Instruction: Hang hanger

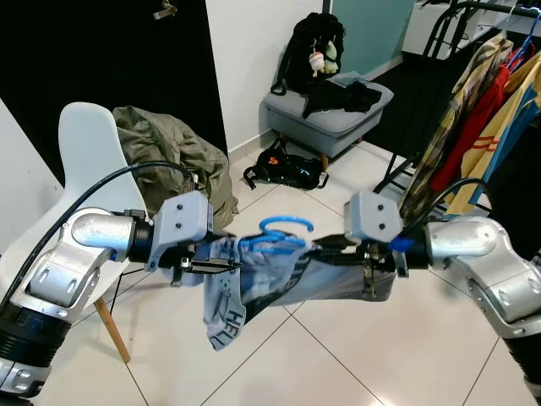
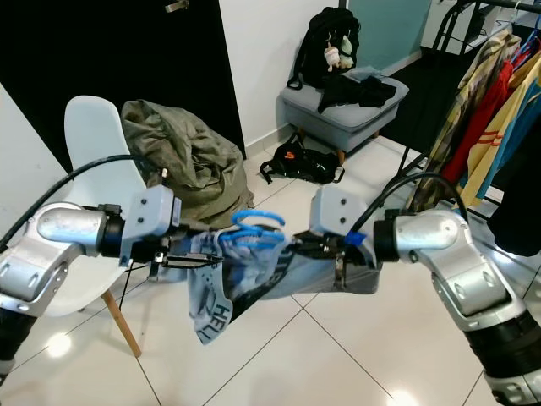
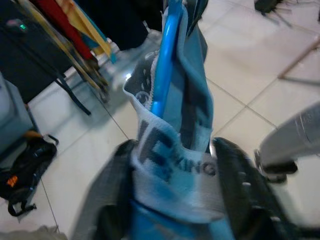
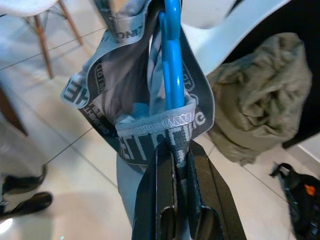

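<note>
A blue plastic hanger [image 1: 286, 225] with a grey garment [image 1: 279, 283] draped on it hangs in the air between my two arms, hook upward. My left gripper [image 1: 226, 265] is open around the garment's left end; in the left wrist view its fingers [image 3: 235, 190] flank the lettered waistband [image 3: 175, 170] and the blue bar [image 3: 167, 60]. My right gripper [image 1: 328, 245] is shut on the right end. In the right wrist view its fingertips [image 4: 162, 165] pinch the waistband [image 4: 150, 135] against the hanger bar [image 4: 173, 60]. A loose part of the garment hangs down at the left.
A clothes rack [image 1: 473, 93] with red, yellow and patterned clothes stands at the right. A white chair [image 1: 93, 135] and an olive jacket [image 1: 177, 156] are at the left. A grey ottoman [image 1: 325, 110] with a black backpack [image 1: 317, 38] is behind, with a black bag [image 1: 287, 169] on the tiled floor.
</note>
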`<state>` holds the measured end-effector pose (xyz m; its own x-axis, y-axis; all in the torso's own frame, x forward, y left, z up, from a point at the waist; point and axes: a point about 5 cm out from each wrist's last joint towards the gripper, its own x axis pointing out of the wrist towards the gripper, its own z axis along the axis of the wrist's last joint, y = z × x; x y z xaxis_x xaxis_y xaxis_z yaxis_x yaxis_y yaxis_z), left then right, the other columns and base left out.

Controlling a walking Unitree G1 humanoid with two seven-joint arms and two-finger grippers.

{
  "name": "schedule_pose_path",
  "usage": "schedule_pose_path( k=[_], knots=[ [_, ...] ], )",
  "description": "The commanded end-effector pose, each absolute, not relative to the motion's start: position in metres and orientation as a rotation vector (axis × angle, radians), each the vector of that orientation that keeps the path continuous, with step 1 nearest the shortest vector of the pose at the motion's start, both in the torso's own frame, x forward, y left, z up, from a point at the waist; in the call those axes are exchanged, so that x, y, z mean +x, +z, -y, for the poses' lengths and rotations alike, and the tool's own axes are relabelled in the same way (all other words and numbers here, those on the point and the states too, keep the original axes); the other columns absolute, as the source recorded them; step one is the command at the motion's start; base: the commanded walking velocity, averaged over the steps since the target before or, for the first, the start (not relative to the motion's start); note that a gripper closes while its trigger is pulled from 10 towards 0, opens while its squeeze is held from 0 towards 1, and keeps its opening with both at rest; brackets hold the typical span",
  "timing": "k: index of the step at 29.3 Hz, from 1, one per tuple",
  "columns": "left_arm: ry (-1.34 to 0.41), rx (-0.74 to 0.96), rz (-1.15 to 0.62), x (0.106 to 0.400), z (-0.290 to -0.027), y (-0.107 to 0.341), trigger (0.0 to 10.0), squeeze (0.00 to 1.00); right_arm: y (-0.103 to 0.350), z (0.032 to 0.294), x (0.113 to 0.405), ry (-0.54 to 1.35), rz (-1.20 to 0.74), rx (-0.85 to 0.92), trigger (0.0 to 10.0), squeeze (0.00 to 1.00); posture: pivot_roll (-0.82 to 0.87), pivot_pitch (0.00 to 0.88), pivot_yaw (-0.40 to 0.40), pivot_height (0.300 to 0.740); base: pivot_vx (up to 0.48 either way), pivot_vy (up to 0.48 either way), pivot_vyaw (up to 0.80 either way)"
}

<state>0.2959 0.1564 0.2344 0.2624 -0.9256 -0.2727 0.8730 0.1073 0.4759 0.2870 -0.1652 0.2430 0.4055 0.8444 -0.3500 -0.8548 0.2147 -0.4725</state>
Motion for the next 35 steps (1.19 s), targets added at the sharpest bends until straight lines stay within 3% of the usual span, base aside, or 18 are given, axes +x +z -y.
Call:
schedule_pose_path(
  k=[1,7,8,9,10,11,13,17,18,21,22,24,27,28,30,34,35],
  knots=[
    [-1.276,0.577,0.139,0.301,-0.16,0.242,10.0,1.0,0.253,0.172,0.291,1.105,0.039,-0.64,0.0,0.0,-0.04,0.107,0.075,0.74,0.0,0.0,0.0],
    [-1.02,0.491,0.274,0.32,-0.174,0.265,10.0,1.0,0.259,0.182,0.297,0.994,0.083,-0.563,0.0,0.0,-0.05,0.111,0.07,0.74,0.0,0.0,0.0],
    [-0.935,0.441,0.31,0.325,-0.18,0.272,10.0,0.31,0.257,0.183,0.298,0.976,0.087,-0.545,0.0,0.0,-0.05,0.111,0.069,0.74,0.0,0.0,0.0],
    [-0.935,0.441,0.31,0.325,-0.18,0.272,10.0,0.31,0.257,0.183,0.298,0.976,0.087,-0.545,0.0,0.0,-0.05,0.111,0.069,0.74,0.0,0.0,0.0],
    [-0.836,0.388,0.344,0.33,-0.188,0.28,10.0,0.0,0.257,0.184,0.299,0.949,0.1,-0.518,0.0,0.0,-0.05,0.113,0.068,0.74,0.0,0.0,0.0],
    [-0.836,0.388,0.344,0.33,-0.188,0.28,10.0,0.0,0.257,0.184,0.299,0.949,0.1,-0.518,0.0,0.0,-0.05,0.113,0.068,0.74,0.0,0.0,0.0],
    [-0.601,0.193,0.417,0.34,-0.214,0.294,10.0,0.0,0.264,0.19,0.302,0.889,0.173,-0.384,0.0,0.0,-0.05,0.114,0.064,0.74,0.0,0.0,0.0],
    [-0.522,0.106,0.438,0.342,-0.224,0.295,10.0,0.0,0.27,0.193,0.302,0.874,0.219,-0.301,0.0,0.0,-0.05,0.114,0.064,0.74,0.0,0.0,0.0],
    [-0.461,0.009,0.449,0.344,-0.232,0.293,10.0,0.0,0.276,0.195,0.301,0.872,0.269,-0.206,0.0,0.0,-0.06,0.113,0.06,0.74,0.0,0.0,0.0],
    [-0.461,0.009,0.449,0.344,-0.232,0.293,10.0,0.0,0.276,0.195,0.301,0.872,0.269,-0.206,0.0,0.0,-0.06,0.113,0.06,0.74,0.0,0.0,0.0],
    [-0.418,-0.079,0.456,0.345,-0.237,0.287,10.0,0.0,0.28,0.196,0.299,0.887,0.319,-0.095,0.0,0.0,-0.06,0.112,0.057,0.74,0.0,0.0,0.0],
    [-0.418,-0.079,0.456,0.345,-0.237,0.287,10.0,0.0,0.28,0.196,0.299,0.887,0.319,-0.095,0.0,0.0,-0.06,0.112,0.057,0.74,0.0,0.0,0.0],
    [-0.374,-0.238,0.478,0.345,-0.239,0.277,10.0,0.0,0.282,0.193,0.286,0.993,0.412,0.144,0.0,0.0,-0.06,0.111,0.053,0.74,0.0,0.0,0.0],
    [-0.374,-0.238,0.478,0.345,-0.239,0.277,10.0,0.0,0.282,0.193,0.286,0.993,0.412,0.144,0.0,0.0,-0.06,0.111,0.053,0.74,0.0,0.0,0.0],
    [-0.382,-0.385,0.515,0.343,-0.241,0.275,10.0,0.0,0.284,0.196,0.271,1.102,0.518,0.403,0.0,0.0,-0.06,0.109,0.055,0.74,0.0,0.0,0.0],
    [-0.392,-0.421,0.527,0.343,-0.24,0.275,10.0,0.0,0.277,0.192,0.268,1.123,0.494,0.402,0.0,0.0,-0.06,0.109,0.055,0.74,0.0,0.0,0.0],
    [-0.439,-0.465,0.549,0.342,-0.233,0.278,10.0,0.0,0.263,0.183,0.264,1.149,0.409,0.356,0.0,0.0,-0.06,0.114,0.056,0.74,0.0,0.0,0.0]
  ],
)
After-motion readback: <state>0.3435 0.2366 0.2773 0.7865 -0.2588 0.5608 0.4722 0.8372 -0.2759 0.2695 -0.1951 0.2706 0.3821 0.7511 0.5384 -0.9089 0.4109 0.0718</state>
